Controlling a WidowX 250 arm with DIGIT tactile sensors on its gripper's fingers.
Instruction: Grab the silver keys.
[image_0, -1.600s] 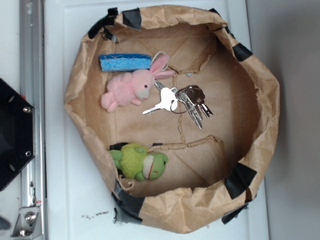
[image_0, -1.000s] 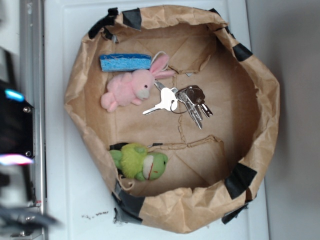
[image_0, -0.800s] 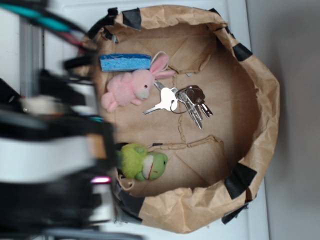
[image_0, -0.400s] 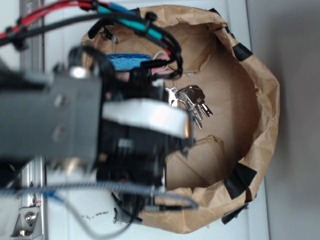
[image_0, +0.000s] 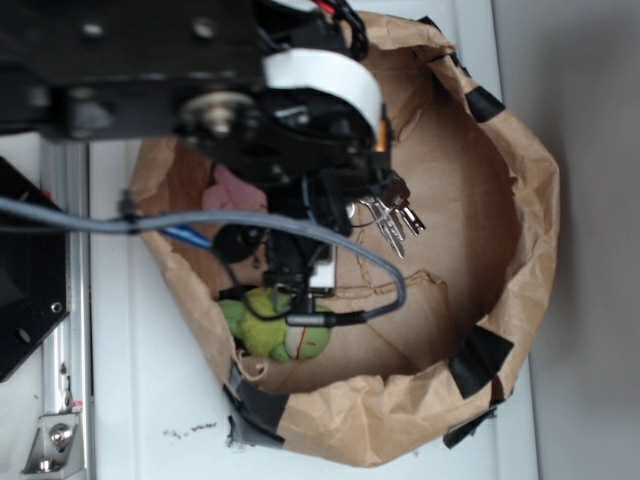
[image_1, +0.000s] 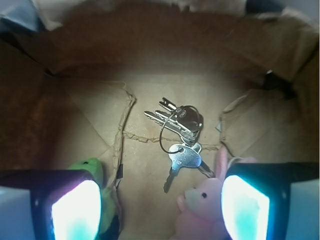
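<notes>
The silver keys (image_1: 178, 131) lie on the brown paper floor of the bag, several shiny keys on a thin ring. In the wrist view they sit ahead of my gripper (image_1: 160, 210), beyond its tips and roughly centred between them. The gripper is open and empty, and its two lit pads (image_1: 76, 211) stand wide apart above the floor. In the exterior view my arm (image_0: 200, 80) hangs over the bag's upper left, and only the keys' blade ends (image_0: 395, 218) show past it.
A pink plush rabbit (image_1: 201, 206) lies against the right finger, next to the keys, mostly hidden in the exterior view (image_0: 232, 190). A green plush frog (image_0: 282, 328) lies by the left finger (image_1: 93, 173). The crumpled bag wall (image_0: 530, 210) rings everything.
My arm has swung in from the left and now hangs over the bag, covering the rabbit and the blue sponge. The keys and plush toys have not moved.
</notes>
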